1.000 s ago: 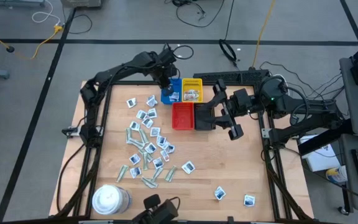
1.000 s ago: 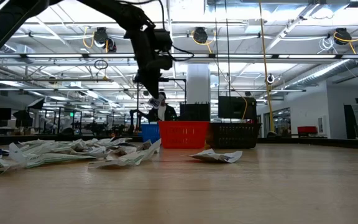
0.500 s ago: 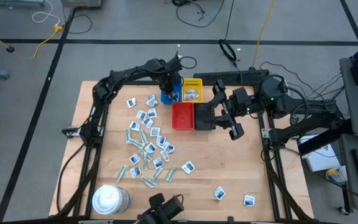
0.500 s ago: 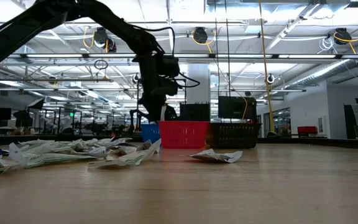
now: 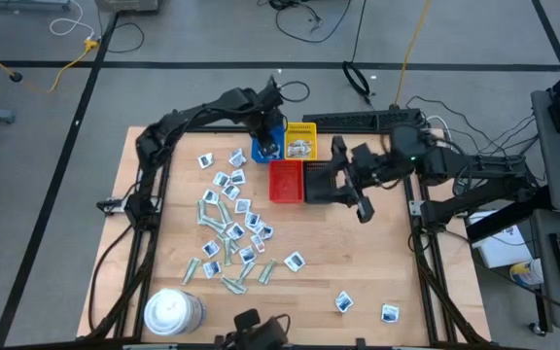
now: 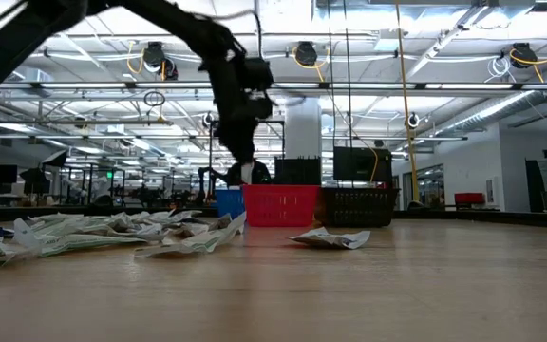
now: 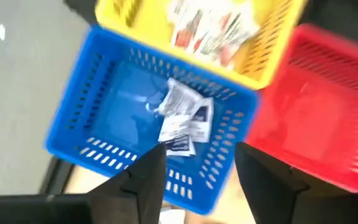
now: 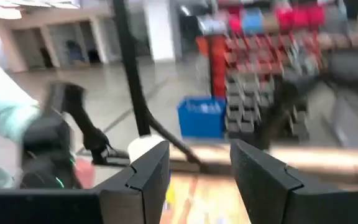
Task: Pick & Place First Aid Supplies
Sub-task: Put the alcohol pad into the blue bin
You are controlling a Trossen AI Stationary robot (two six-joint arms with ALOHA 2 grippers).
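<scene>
Most packets [image 5: 229, 226] are left scattered on the surface [image 5: 387, 262], awaiting sorting. Over the blue tray [image 7: 104, 118] the left gripper [image 7: 197, 177] is held with fingers parted and empty, a few packets lying inside it, apparently dropped there. Beside the red tray [image 5: 286, 181], the right gripper [image 5: 358, 199] is moving, fingers apart, holding nothing.

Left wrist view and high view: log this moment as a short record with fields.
left gripper: open, above the blue tray
blue tray contents: white packets lying inside
yellow tray: holds packets, beside the blue tray
red tray: looks empty
right gripper: open, holding nothing, above the table beside the red tray
loose packets: scattered on the table's left half
white tub: near corner of the table
</scene>
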